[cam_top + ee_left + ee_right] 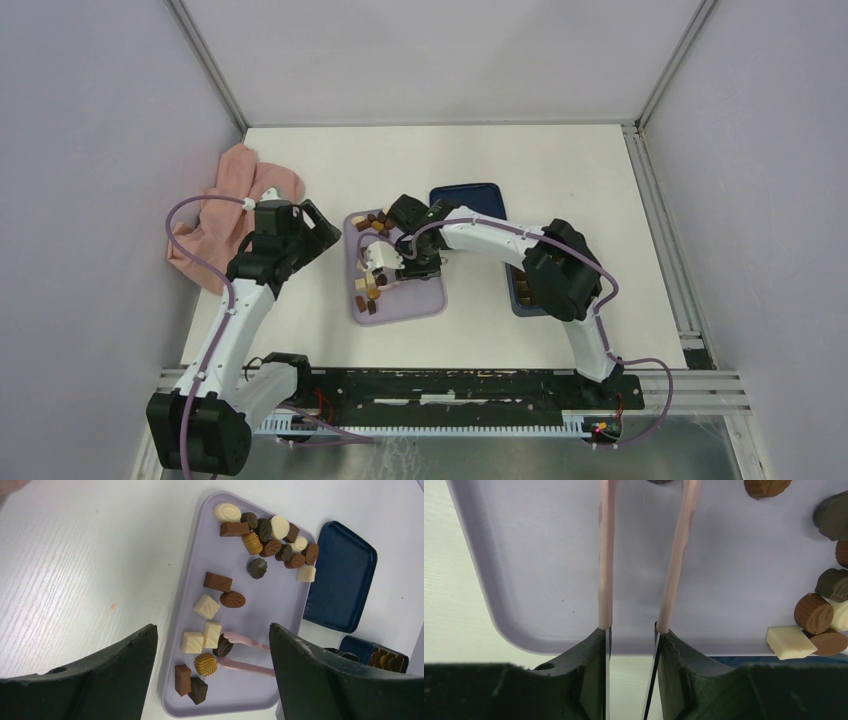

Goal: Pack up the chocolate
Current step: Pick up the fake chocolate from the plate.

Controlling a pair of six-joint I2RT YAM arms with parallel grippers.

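Note:
Several chocolate pieces [270,535], dark, mid brown and cream, lie on a lilac tray [280,610]. One cluster sits at its far end, and looser pieces [368,290] lie nearer. My right gripper [631,627] is shut on a pair of pink tongs [605,555], one arm against each finger. In the left wrist view the tongs' tips [235,637] sit on either side of a dark oval chocolate [223,647], touching it. My left gripper [211,629] hovers open beside the tray, holding nothing. From above, the right gripper [405,262] is over the tray's middle and the left gripper [320,235] is just left of the tray.
A dark blue lid [340,580] lies beyond the tray. The dark blue box [380,657] with brown compartments stands to the right, partly under the right arm [560,265]. A pink cloth [230,210] lies crumpled at the table's left edge.

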